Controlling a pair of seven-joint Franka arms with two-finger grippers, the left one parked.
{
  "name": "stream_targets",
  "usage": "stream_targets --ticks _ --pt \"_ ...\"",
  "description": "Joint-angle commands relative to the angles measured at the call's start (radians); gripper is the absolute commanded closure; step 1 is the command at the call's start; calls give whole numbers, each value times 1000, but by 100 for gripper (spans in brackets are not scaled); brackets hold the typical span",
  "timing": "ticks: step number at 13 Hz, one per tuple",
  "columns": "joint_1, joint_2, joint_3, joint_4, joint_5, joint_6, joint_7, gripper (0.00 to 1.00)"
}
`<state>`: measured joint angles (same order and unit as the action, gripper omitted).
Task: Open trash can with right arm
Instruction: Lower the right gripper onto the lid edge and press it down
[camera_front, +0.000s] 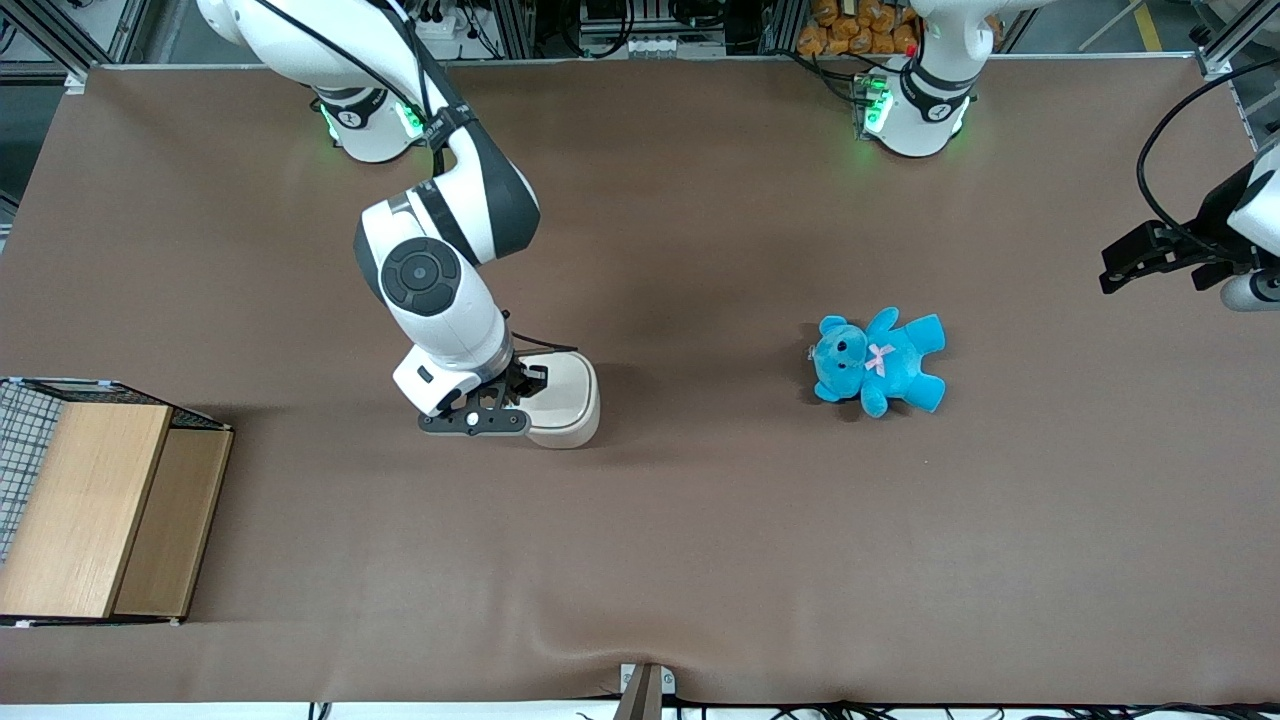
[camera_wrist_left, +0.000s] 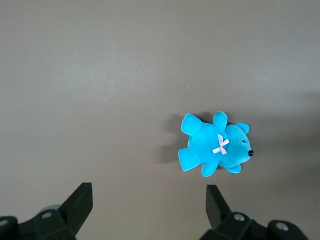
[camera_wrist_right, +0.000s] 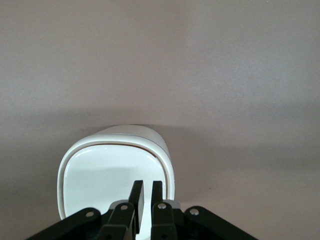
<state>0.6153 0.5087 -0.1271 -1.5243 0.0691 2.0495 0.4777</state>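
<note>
The trash can (camera_front: 572, 398) is a small cream-white rounded-square bin standing on the brown table, with its lid down. In the right wrist view the trash can (camera_wrist_right: 112, 167) shows its flat white lid with a thin dark seam along the rim. The right arm (camera_front: 440, 290) reaches down over it. Its black gripper (camera_front: 522, 388) sits just above the lid, at the bin's edge toward the working arm's end. In the right wrist view the gripper (camera_wrist_right: 147, 189) has its two fingers almost together with only a narrow slit between them, and holds nothing.
A blue teddy bear (camera_front: 878, 360) lies on the table toward the parked arm's end and also shows in the left wrist view (camera_wrist_left: 215, 147). A wooden box with wire mesh (camera_front: 100, 510) stands at the working arm's end, nearer the front camera.
</note>
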Motion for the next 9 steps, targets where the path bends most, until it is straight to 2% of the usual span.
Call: stream_targets --ticks 1,5,9 --pt "11 19 -9 9 12 -5 1 84" --pt "14 28 -9 -10 11 1 -4 83" --pt "24 43 -9 -11 11 4 -4 90"
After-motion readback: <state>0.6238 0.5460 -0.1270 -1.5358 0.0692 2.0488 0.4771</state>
